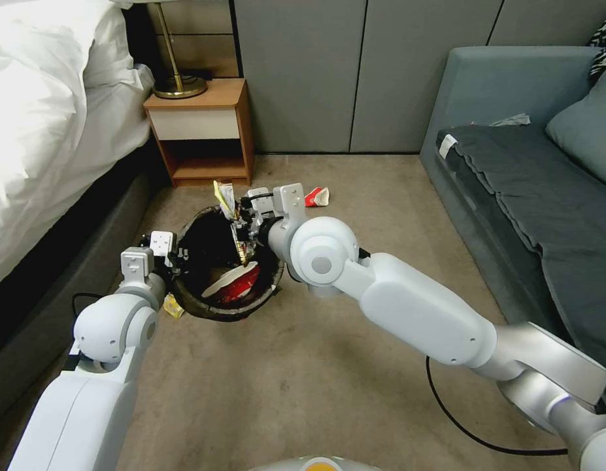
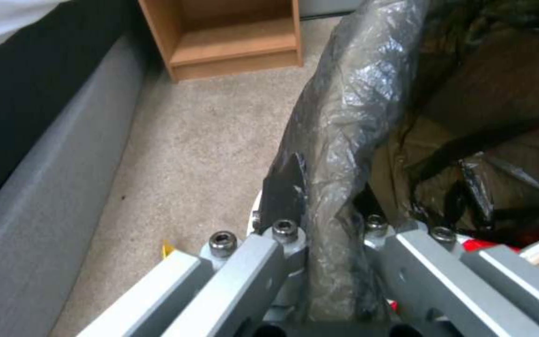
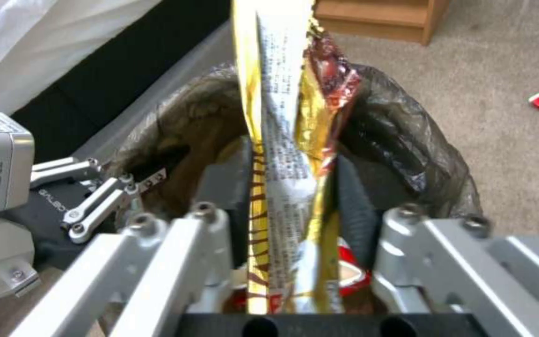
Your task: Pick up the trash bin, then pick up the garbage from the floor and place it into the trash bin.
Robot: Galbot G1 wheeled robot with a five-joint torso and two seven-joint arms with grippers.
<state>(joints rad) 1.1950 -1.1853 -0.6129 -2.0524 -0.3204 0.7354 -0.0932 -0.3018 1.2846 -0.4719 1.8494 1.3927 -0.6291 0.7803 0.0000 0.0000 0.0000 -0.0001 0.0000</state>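
Observation:
The trash bin (image 1: 229, 313) is held up off the floor (image 1: 355, 196), its dark bag folded over the rim. My left gripper (image 1: 174, 259) is shut on the bin's near-left rim; in the left wrist view the bagged rim (image 2: 335, 154) runs between the jaws of that gripper (image 2: 329, 224). My right gripper (image 1: 241, 233) hangs over the bin's opening, partly open around a yellow snack wrapper (image 1: 225, 197), which stands upright between the jaws (image 3: 282, 140). A crushed red-and-white cup (image 1: 234, 281) lies inside the bin. Another red-and-white cup (image 1: 317, 196) lies on the carpet beyond it.
A wooden nightstand (image 1: 201, 131) with a lamp stands at the back left. The bed (image 1: 48, 131) runs along the left, a grey sofa (image 1: 512, 183) along the right. A yellow scrap (image 1: 173, 306) lies by the bin. A black cable (image 1: 472, 435) crosses the near floor.

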